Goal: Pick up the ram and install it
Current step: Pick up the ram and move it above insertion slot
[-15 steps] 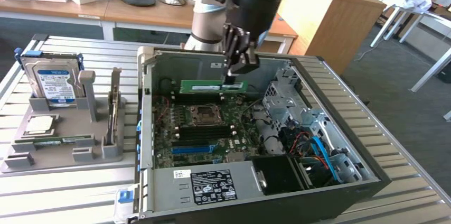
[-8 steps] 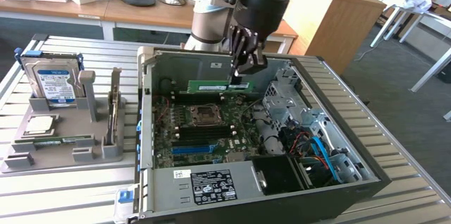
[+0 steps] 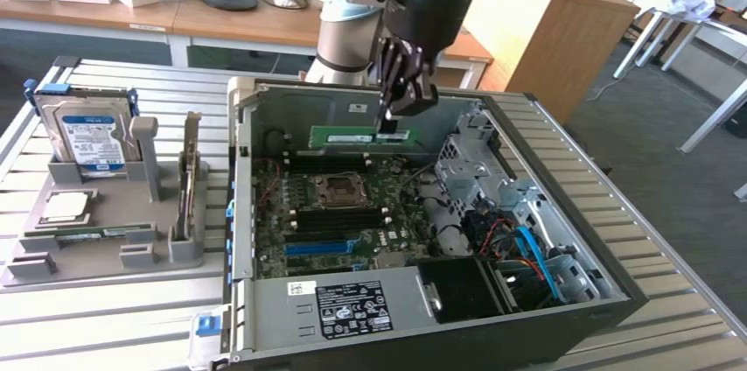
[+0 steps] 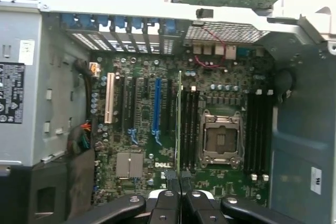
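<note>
In the exterior view, the arm reaches down over the far part of an open computer case (image 3: pixel 548 332) that lies on a slatted metal counter (image 3: pixel 129 318). Its claw (image 3: pixel 394 129) is closed on the ram (image 3: pixel 356 136), pinching it near the end toward the exterior view's right. The green strip hangs level and lengthwise across the case, in front of the far wall and above the motherboard (image 3: pixel 338 218), a little beyond the processor socket (image 3: pixel 345 185). It does not touch the board. On the exterior view's left, close beside the case, a grey fixture tray (image 3: pixel 105 257) carries an upright hard drive (image 3: pixel 87 130).

In the wrist view, the ram (image 4: pixel 179 119) shows edge-on as a thin green line running away from the claw (image 4: pixel 180 179), with the two black fingers (image 4: pixel 170 181) pressed against it from either side. The strip's edge lies just beside the black memory slots (image 4: pixel 190 124), between the bright blue slot (image 4: pixel 156 106) and the processor socket (image 4: pixel 219 139). The grey power supply (image 4: pixel 21 103) sits at the edge of the case, well apart from the ram.
</note>
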`<state>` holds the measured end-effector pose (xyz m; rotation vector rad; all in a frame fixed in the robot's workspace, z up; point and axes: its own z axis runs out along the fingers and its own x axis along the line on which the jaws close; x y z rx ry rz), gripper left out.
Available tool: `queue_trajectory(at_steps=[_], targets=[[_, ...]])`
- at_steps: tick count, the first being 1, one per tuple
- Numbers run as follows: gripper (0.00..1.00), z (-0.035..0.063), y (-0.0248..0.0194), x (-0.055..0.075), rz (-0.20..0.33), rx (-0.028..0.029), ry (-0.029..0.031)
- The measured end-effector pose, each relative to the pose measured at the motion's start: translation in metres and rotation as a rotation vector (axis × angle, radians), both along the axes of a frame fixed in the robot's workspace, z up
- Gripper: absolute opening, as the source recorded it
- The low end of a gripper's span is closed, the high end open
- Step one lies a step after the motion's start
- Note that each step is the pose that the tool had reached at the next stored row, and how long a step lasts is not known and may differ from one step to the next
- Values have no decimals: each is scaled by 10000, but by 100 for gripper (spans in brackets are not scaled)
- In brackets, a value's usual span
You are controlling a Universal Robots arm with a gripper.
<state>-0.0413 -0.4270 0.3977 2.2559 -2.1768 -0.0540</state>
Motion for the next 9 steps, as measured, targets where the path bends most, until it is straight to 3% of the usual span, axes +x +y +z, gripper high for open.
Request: queue_trajectory(at_steps=[5,9], targets=[[11,-6,127,0,-7,0,-1],[11,-7,141,0,-7,2,-2]])
